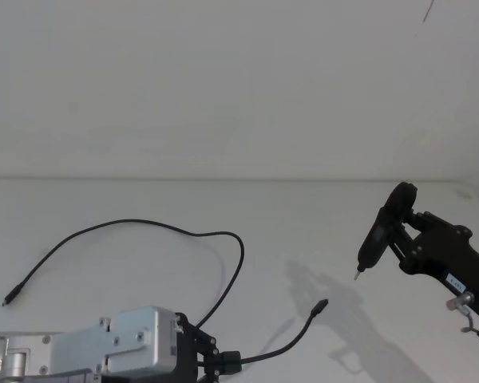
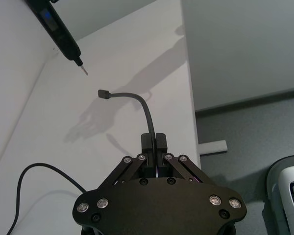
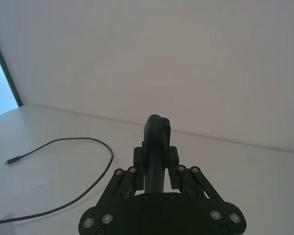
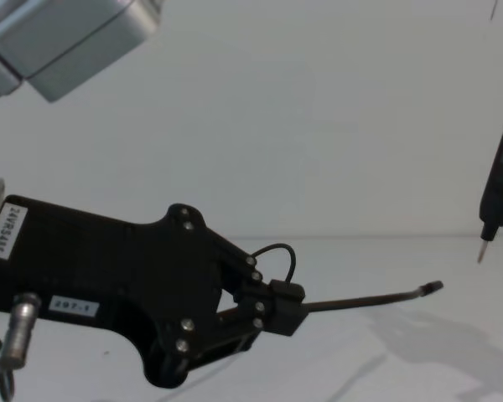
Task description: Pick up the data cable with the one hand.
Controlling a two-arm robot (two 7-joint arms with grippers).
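The data cable (image 1: 241, 254) is clamped in the jaws of my left hand (image 1: 223, 359), at the near edge of the head view. From there the long part runs up and away, bends round in a wide curve and lies across the white tabletop (image 1: 319, 207) to a small plug far out on my left. The short part sticks out to my right from the jaws and rises to its other plug, with its shadow just beside it on the tabletop. My right hand (image 1: 397, 230) hangs over the right side, well apart from the cable. Its jaws are closed on a dark pen-shaped tool (image 1: 374, 246) whose thin tip points down.

In the left wrist view the left hand (image 2: 154, 142) has its jaws pressed together on the data cable (image 2: 148, 113), which stands out from between them and bends over to a flat plug. The pen-shaped tool (image 2: 59, 30) hangs beyond that plug, not touching it.

In the right wrist view the right hand (image 3: 157, 157) grips the pen-shaped tool (image 3: 156, 129) between its jaws. The data cable (image 3: 78, 139) curves over the tabletop (image 3: 245, 166) farther off.

In the chest view my left hand (image 4: 281, 306) shows large from the left, and the data cable (image 4: 360, 299) juts out nearly level from its jaws, above the tabletop (image 4: 419, 360). The tip of the pen-shaped tool (image 4: 496, 197) hangs near the cable's end, apart from it.
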